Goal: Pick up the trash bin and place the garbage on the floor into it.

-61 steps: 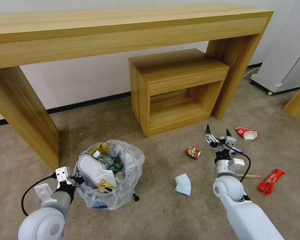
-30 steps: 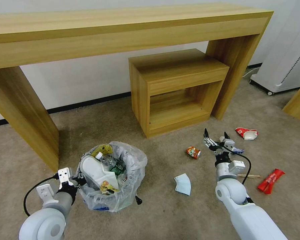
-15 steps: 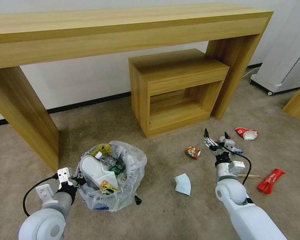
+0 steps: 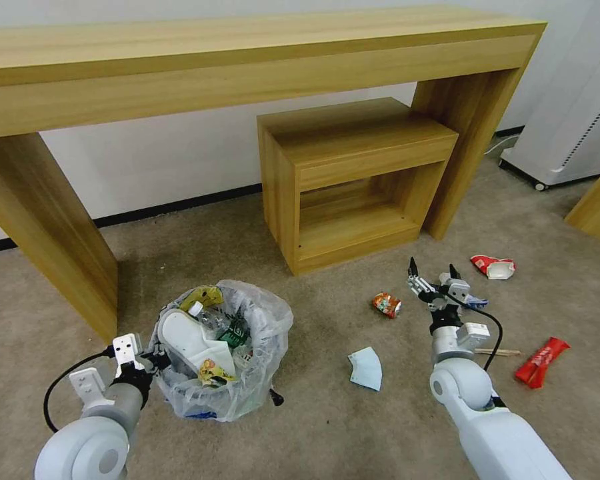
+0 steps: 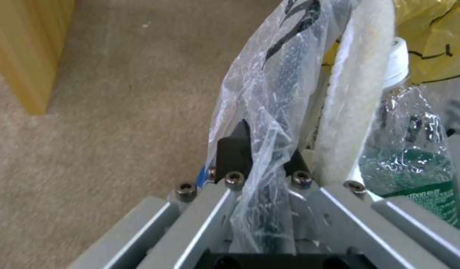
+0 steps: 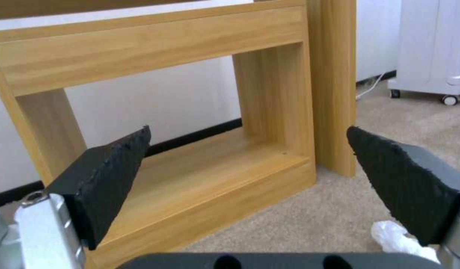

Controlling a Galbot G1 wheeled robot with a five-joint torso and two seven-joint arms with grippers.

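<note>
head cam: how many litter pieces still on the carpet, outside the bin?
5 for sure: crushed can, blue mask, red-white wrapper, red wrapper, wooden stick. A bluish scrap sits behind the right gripper; more may be hidden.

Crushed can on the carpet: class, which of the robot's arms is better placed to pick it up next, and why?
Probably the right: the right gripper hangs open beside the crushed can, while the left gripper is shut on the trash bin rim.
</note>
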